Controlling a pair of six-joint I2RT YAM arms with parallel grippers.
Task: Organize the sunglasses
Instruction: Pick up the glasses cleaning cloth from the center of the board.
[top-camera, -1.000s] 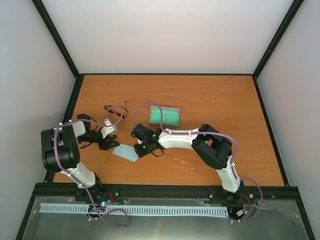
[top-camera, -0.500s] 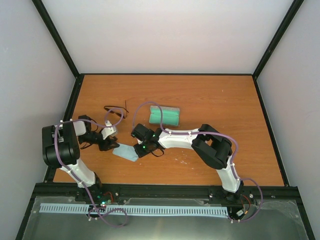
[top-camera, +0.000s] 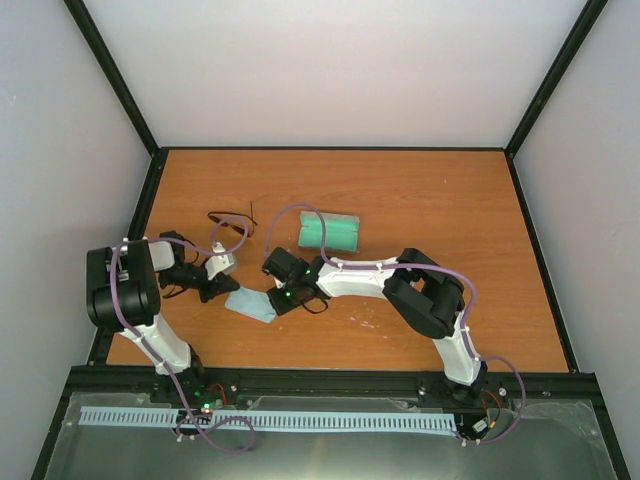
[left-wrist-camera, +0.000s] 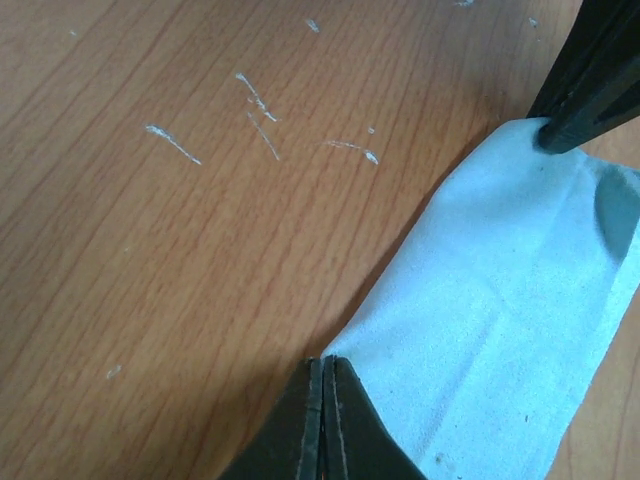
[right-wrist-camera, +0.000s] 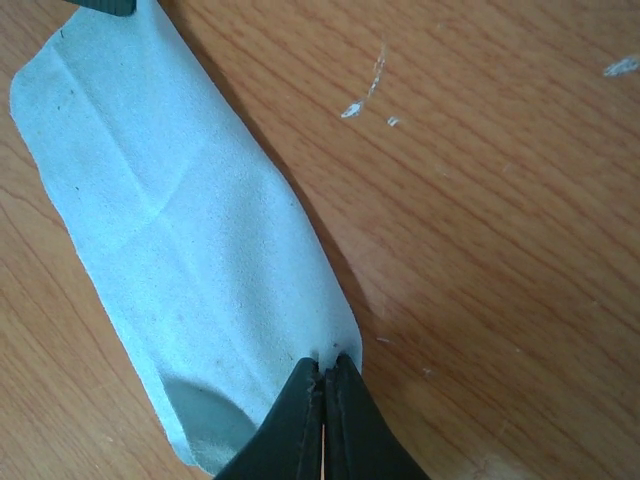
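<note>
The sunglasses (top-camera: 226, 216) lie on the table behind the left arm, thin and black, apart from both grippers. A light blue cloth (top-camera: 252, 304) is stretched between the two grippers. My left gripper (top-camera: 228, 291) is shut at the cloth's left corner, the jaws (left-wrist-camera: 324, 362) pressed together where the cloth (left-wrist-camera: 500, 320) begins. My right gripper (top-camera: 272, 299) is shut on the opposite end, and the cloth (right-wrist-camera: 170, 230) puckers at its tips (right-wrist-camera: 325, 362). The right gripper's finger (left-wrist-camera: 590, 80) shows in the left wrist view.
A grey case (top-camera: 328, 232) with a teal inside lies open behind the right gripper. The orange-brown table (top-camera: 420, 200) is bounded by a black frame and white walls. White scratches (left-wrist-camera: 260, 110) mark the wood near the cloth.
The left gripper has closed on the cloth's left corner and edged slightly toward the cloth. The right gripper has stayed shut on the other end.
</note>
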